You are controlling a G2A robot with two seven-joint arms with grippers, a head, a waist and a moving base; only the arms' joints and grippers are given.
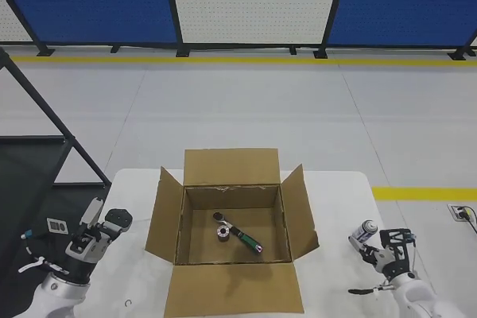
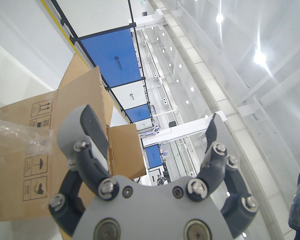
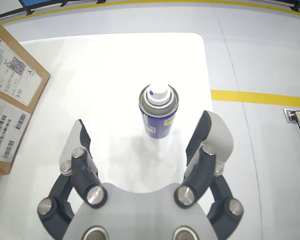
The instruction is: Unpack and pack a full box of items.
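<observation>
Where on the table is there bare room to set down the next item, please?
The widest bare patch is the table's far right corner, between the right flap and the can. The strip between the left flap and the left gripper is narrower. The near edge is crowded by the front flap.

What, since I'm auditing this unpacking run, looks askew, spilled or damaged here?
Nothing stands out. The spray can stands upright on the table with no puddle around it; the cardboard box sits with its flaps open, and a ratchet lies flat inside.
</observation>
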